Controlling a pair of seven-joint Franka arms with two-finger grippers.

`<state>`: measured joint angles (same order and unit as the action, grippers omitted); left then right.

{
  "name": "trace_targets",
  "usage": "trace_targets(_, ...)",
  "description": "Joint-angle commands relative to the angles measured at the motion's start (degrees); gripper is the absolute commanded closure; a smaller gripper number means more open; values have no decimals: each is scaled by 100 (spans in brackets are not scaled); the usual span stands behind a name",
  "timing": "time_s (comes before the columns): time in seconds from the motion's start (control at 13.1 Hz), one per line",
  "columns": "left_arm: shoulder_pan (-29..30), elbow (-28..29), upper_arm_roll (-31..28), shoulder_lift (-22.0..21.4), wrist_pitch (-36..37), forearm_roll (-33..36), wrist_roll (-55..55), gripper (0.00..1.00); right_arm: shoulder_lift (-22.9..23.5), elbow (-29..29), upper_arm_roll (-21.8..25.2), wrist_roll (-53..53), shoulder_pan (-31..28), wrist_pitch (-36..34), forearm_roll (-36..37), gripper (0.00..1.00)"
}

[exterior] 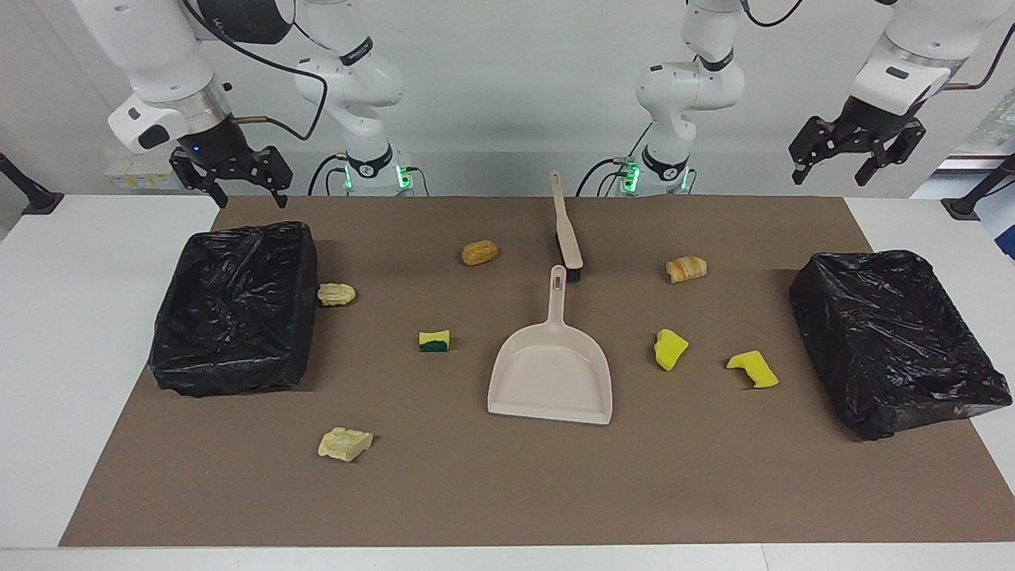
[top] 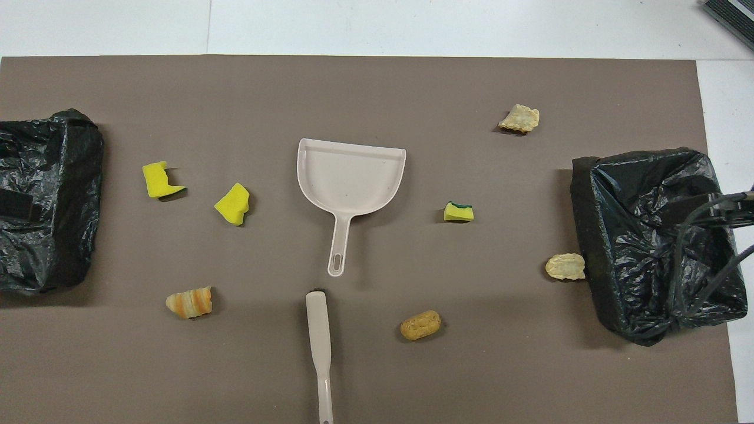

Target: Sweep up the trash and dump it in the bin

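Both arms wait raised: left gripper (exterior: 856,159) and right gripper (exterior: 230,178), fingers spread, each holding nothing. Seven trash scraps (exterior: 672,349) lie scattered on the brown mat (exterior: 507,492) around the beige dustpan (exterior: 553,373) and brush (exterior: 566,230), between two black-lined bins (exterior: 234,305), none in either bin

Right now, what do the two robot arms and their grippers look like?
Both arms are glossy white with rounded joints and black bands at the joints. The left gripper and the right gripper are black, two-fingered, with linkage bars, each on a silver wrist ring. Black cables loop along both arms. Green lights glow at the two bases.
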<state>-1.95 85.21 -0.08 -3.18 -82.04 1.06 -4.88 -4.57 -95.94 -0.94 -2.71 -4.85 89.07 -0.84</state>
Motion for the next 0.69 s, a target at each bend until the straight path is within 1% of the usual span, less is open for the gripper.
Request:
trace_targets(0.0, -69, -75, -54, 45, 118, -115, 101, 0, -140, -117, -29, 113, -42, -48, -13, 0)
trace_targets(0.23, -209, -93, -159, 37, 153, -133, 102, 0, -185, -171, -29, 113, 19, -83, -4, 0)
trace_targets(0.61, -210, -40, -150, -42, 197, -97, 180, 0, -211, -267, -99, 148, 177, 31, 4, 0)
